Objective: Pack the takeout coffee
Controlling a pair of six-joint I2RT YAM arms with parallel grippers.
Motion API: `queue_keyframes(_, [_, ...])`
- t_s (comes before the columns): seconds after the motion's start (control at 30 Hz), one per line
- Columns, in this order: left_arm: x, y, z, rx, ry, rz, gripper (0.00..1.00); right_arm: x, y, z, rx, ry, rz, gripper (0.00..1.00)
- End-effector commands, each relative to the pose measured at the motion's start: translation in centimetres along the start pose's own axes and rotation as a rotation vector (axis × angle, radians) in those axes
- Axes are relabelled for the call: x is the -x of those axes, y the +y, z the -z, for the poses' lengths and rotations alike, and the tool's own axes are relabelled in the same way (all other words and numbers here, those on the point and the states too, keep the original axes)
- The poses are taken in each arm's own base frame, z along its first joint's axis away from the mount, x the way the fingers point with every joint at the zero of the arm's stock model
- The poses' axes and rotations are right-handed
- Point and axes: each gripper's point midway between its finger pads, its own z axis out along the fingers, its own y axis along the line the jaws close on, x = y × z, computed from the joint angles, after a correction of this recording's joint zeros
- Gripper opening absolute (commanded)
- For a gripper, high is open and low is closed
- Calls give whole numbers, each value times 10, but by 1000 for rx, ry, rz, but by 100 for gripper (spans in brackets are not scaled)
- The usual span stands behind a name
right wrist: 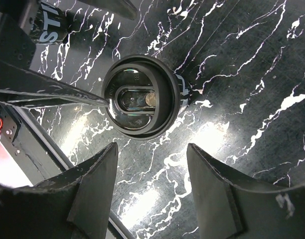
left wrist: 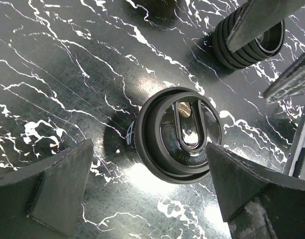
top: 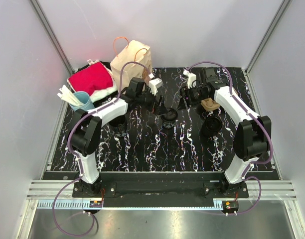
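Standing upright near the middle of the black marble bench [top: 142, 149] is the coffee cup [top: 168, 117]. It has a shiny black lid [left wrist: 185, 132] on top, and the lid has a long sip slot in it.

The left pincer [left wrist: 150, 147] hangs over the cup from the left side. Its two fingers are spread wide apart and hold nothing. The right pincer [right wrist: 151, 148] hangs over the cup from the right side. Its fingers are only partly open, and they hold nothing. In both wrist views the cup sits out past the fingertips, not squeezed by them.

To the right of the cup, near the right arm, is a black round thing with ribs [top: 211, 127]. I cannot tell just what it is. A small brown cardboard piece [top: 210, 104] lies close behind it.

At the far left corner a brown paper bag [top: 134, 59] with handles stands up. Beside it is a red cloth [top: 90, 78] on something white. A light blue cup [top: 81, 101] with pale sticks [top: 68, 94] in it sits just in front of the cloth.
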Motion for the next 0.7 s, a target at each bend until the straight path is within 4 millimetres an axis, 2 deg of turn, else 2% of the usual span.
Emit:
queue_keyframes(0.0, [19, -6, -2, -37, -33, -16, 99, 16, 14, 15, 27, -76, 31, 63])
queue_keyframes(0.37, [6, -1, -11, -54, 4, 15, 98, 14, 15, 17, 30, -79, 32, 63])
queue_keyframes(0.4, [0, -1, -12, -58, 15, 23, 97, 14, 15, 16, 30, -82, 29, 63])
queue_keyframes(0.67, [-9, 0, -12, -65, 29, 34, 92, 11, 13, 10, 43, -70, 5, 62])
